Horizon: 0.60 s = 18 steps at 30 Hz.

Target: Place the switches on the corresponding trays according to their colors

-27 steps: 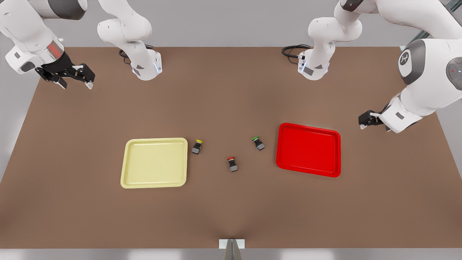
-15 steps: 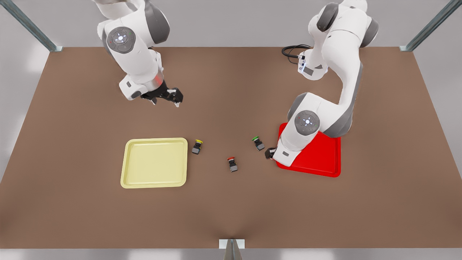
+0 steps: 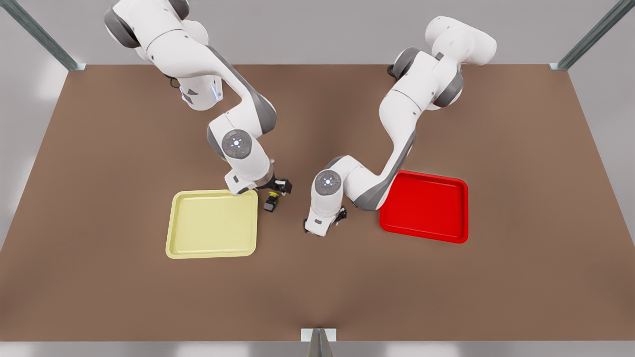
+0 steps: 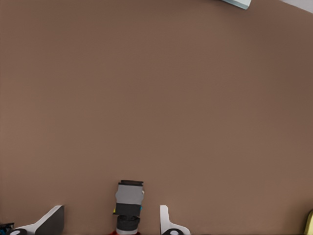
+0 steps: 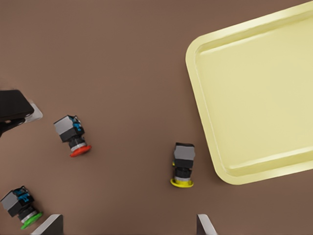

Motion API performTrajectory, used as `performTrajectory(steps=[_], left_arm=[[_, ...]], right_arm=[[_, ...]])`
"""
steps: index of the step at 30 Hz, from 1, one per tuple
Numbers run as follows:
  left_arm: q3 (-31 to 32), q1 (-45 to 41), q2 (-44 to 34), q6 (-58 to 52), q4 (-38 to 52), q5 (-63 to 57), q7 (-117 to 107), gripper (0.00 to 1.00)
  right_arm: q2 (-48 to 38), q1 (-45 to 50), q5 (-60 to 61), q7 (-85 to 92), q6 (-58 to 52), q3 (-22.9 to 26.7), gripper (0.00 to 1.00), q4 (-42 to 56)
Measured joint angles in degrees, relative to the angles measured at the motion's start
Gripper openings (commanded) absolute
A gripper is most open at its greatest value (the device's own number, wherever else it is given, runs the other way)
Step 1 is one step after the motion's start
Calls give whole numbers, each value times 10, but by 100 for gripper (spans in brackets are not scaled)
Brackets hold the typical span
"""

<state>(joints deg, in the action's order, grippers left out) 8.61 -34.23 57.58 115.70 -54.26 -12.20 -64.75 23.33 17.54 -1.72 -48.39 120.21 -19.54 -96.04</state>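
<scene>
By green switch (image 5: 22, 210), left claw (image 4: 110, 211) over red switch (image 4: 129, 200), right claw (image 5: 128, 219) over yellow (image 5: 183, 164)

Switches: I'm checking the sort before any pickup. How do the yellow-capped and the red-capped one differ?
Colour: the yellow-capped switch has a yellow cap, the red-capped switch a red one.
Place: the yellow-capped switch lies close beside the yellow tray; the red-capped switch lies farther out, with no tray beside it.
Shared: both have black-and-grey bodies, lie on their sides on the table, and are on no tray.
</scene>
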Motion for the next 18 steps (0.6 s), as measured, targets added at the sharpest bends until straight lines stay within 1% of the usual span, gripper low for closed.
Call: performTrajectory(steps=[2, 4, 5, 6, 8, 10, 12, 13, 15, 16, 18], left_arm=[[0, 0, 1, 32, -17, -4, 1, 95], [0, 0, 0, 32, -23, -6, 0, 95], [0, -2, -5, 26, -27, -7, -1, 95], [1, -4, -29, 30, -66, -8, -2, 95], [2, -5, -42, 36, -96, -8, -6, 95], [2, -6, -42, 45, -105, -9, -10, 95], [6, -7, -32, 93, -110, -18, -39, 95], [6, -9, -25, 97, -102, -25, -47, 95], [4, -20, 22, 97, -28, -39, -77, 95], [1, -21, 31, 92, -13, -45, -80, 95], [0, -17, 30, 84, -14, -56, -74, 95]], right_arm=[[11, 6, -1, 0, 33, 0, 100, -20], [2, 8, -2, 0, 97, 0, 100, -76], [-3, 8, -8, 1, 103, 0, 100, -90], [-3, 7, -9, 0, 110, 0, 100, -99], [2, 5, -10, 2, 161, 1, 100, -128], [10, 1, -10, 2, 165, 5, 100, -125], [17, -1, -14, 0, 178, 13, 100, -137], [17, -1, -14, -5, 178, 15, 100, -141], [19, -2, -14, -19, 178, 24, 100, -146], [22, -1, -14, -21, 179, 26, 100, -151], [38, -1, -14, -26, 186, 27, 100, -151]])
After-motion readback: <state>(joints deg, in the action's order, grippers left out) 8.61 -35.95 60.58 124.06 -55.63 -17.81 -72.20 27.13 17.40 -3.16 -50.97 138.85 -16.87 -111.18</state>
